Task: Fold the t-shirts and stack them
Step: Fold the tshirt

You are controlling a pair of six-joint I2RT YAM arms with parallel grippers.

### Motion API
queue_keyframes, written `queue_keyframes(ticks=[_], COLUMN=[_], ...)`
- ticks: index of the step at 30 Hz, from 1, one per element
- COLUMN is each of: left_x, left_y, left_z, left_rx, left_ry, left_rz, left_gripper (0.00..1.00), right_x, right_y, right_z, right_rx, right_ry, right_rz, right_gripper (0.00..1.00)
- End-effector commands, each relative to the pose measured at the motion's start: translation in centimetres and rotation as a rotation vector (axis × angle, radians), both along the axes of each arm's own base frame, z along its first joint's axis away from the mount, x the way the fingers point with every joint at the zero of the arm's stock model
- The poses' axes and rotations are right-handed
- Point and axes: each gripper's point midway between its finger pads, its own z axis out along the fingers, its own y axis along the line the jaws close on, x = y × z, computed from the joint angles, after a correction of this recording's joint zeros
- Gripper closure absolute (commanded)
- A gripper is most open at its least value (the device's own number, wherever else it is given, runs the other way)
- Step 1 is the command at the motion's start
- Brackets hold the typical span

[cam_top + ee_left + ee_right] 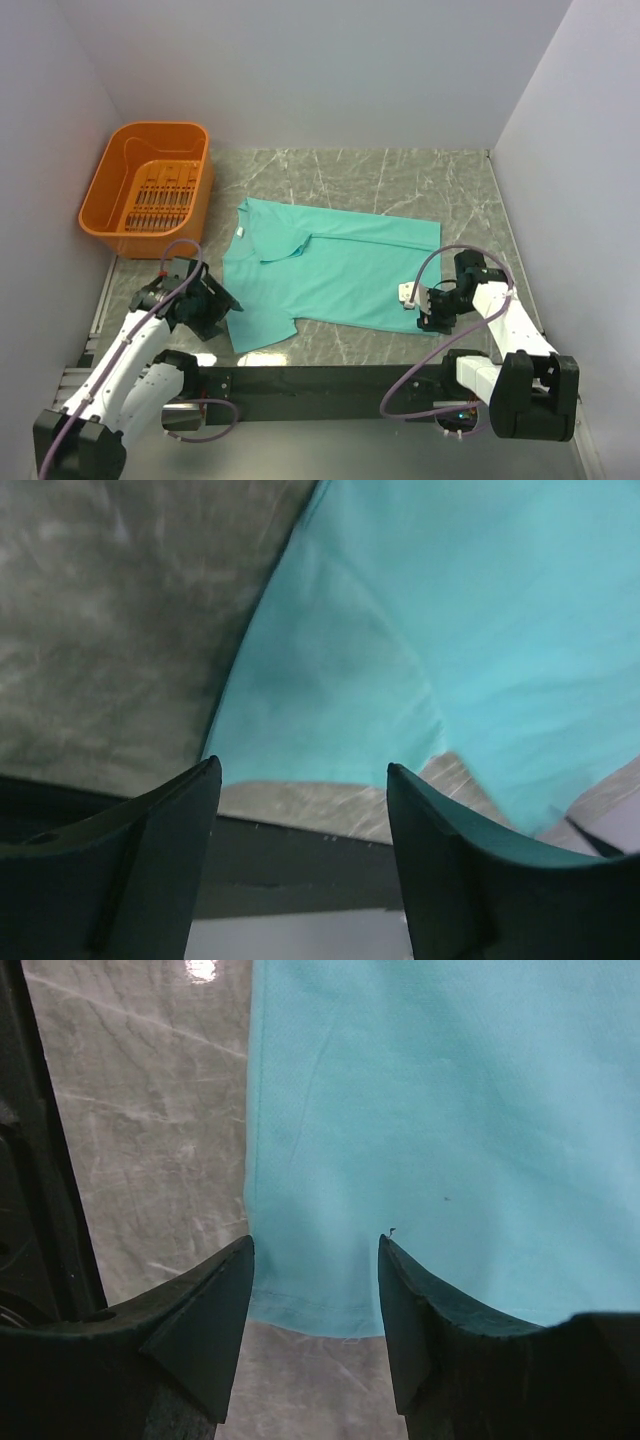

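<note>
Arms both crouch low over the grey marbled table (400, 175), elbows bent. The left gripper (222, 300) gapes empty beside a sleeve and the right gripper (408, 297) gapes empty above the hem of the thin, soft teal-green short-sleeved t-shirt (330, 265), lying mid-table with its far side folded in.

Plain teal-green t-shirt (340, 270); orange slotted basket (112, 190); grey veined table (400, 178)

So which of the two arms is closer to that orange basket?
The left one. Its gripper is just on the near side of the basket, by the shirt's sleeve. The right gripper is across the table, at the shirt's bottom hem.
</note>
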Motion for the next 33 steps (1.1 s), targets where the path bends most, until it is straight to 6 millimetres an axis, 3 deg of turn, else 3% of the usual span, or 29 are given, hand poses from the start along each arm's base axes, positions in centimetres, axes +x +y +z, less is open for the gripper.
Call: queue_keyframes(ticks=[1,5,8,17,23,24,33], left_x=[-3.3,-5.8,-7.7,-5.2,-4.1,-4.0,-2.5], left_y=[-1.4,-3.0,-2.6,-1.8,-1.9,-2.1,-3.2], left_z=[-0.9,-2.6,-4.6,-4.8,-5.9,-6.0,-2.7], left_rx=[-0.019,-0.034,0.026,0.134,0.177,0.174,0.096], left_ry=[0.135,0.228,0.311,0.257,0.265,0.263,0.116], left_rz=[-0.023,-0.036,-0.035,-0.004,-0.012,-0.022,-0.080], left_gripper=[0.29,0.33,0.34,0.34,0.57,0.75,0.96], right_x=[1.8,2.6,3.1,2.9,2.6,2.6,1.4], right_y=[0.2,0.5,0.7,1.0,1.0,0.9,-0.5], right_z=[0.9,1.4,1.8,1.9,2.1,2.1,1.0], right_rx=[0.014,0.037,0.054,0.071,0.068,0.063,-0.023], right_ry=[-0.046,-0.050,-0.048,-0.049,-0.050,-0.057,-0.062], right_rz=[-0.026,-0.056,-0.070,-0.080,-0.083,-0.082,0.018], right_gripper=[0.41,0.41,0.41,0.41,0.42,0.42,0.42])
